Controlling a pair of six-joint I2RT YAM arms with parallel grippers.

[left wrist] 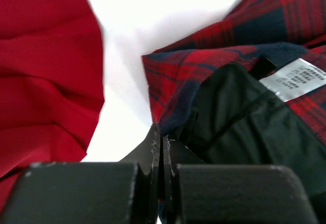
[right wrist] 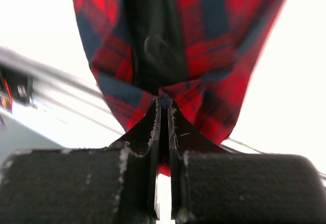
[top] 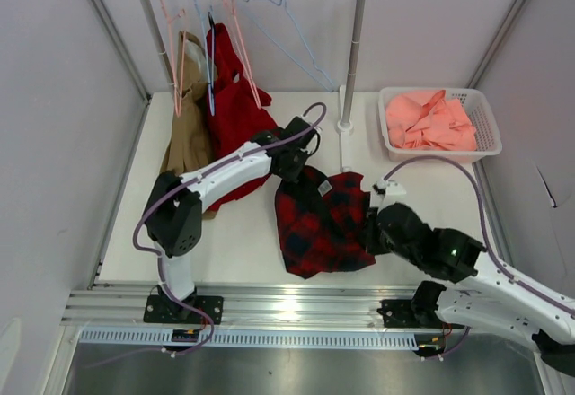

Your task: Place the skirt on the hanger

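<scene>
The red and navy plaid skirt (top: pixel 323 220) lies crumpled on the white table between the two arms. My left gripper (top: pixel 301 169) is at its far left corner. In the left wrist view the jaws (left wrist: pixel 162 135) are shut on the plaid edge (left wrist: pixel 204 71), beside the black lining (left wrist: pixel 239 117) and a white label (left wrist: pixel 295 79). My right gripper (top: pixel 373 229) is at the skirt's right edge, and its jaws (right wrist: pixel 163 104) pinch a fold of plaid cloth (right wrist: pixel 219 40). A thin pink hanger (top: pixel 172 58) hangs on the rail at the back left.
A plain red garment (top: pixel 229 99) and a tan one (top: pixel 187 139) hang from the rail behind the left arm. Light-blue hangers (top: pixel 292 27) hang further right. The rail's post (top: pixel 352 63) stands mid-back. A white basket (top: pixel 485 151) of salmon-pink cloth sits back right.
</scene>
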